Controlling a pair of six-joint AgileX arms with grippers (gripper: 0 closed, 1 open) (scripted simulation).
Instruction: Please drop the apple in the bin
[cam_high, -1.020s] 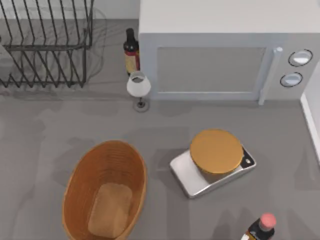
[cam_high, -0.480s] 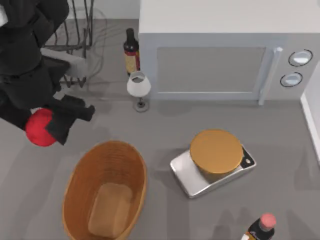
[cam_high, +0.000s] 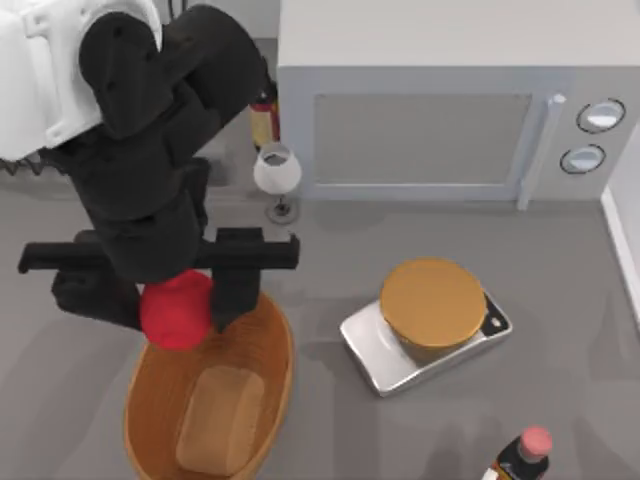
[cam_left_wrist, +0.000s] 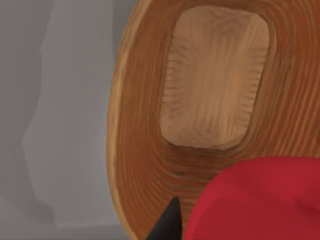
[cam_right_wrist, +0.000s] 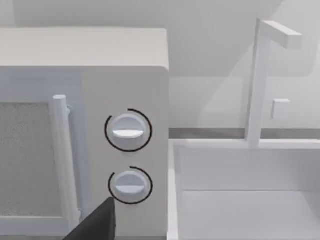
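The main risk now is a drop that lands badly: the apple (cam_high: 176, 309) hangs over the far rim of the basket (cam_high: 272, 375), not over its middle, so if the left gripper (cam_high: 180, 300) lets go here the fruit may strike the sloping wicker wall or the rim itself and bounce or roll out onto the table (cam_high: 400, 440). A round, glossy fruit rolls readily, and the basket is likely light enough to shift if hit on its edge. The scale with the golden disc (cam_high: 432, 303) sits well apart to the right, and the wine glass (cam_high: 277, 170) stands beyond the arm, so neither looks threatened unless the arm swings wide. The left gripper's fingers pinch the apple from both sides, one dark fingertip (cam_left_wrist: 167, 222) showing beside the red flesh in the left wrist view, with the tan basket floor (cam_left_wrist: 215, 80) visible below and ahead. The apple is small, plain red and smooth, far smaller than the oval orange-brown basket with its ribbed sides. The right arm is parked off near the microwave (cam_right_wrist: 80, 125); I cannot tell how its fingers stand.
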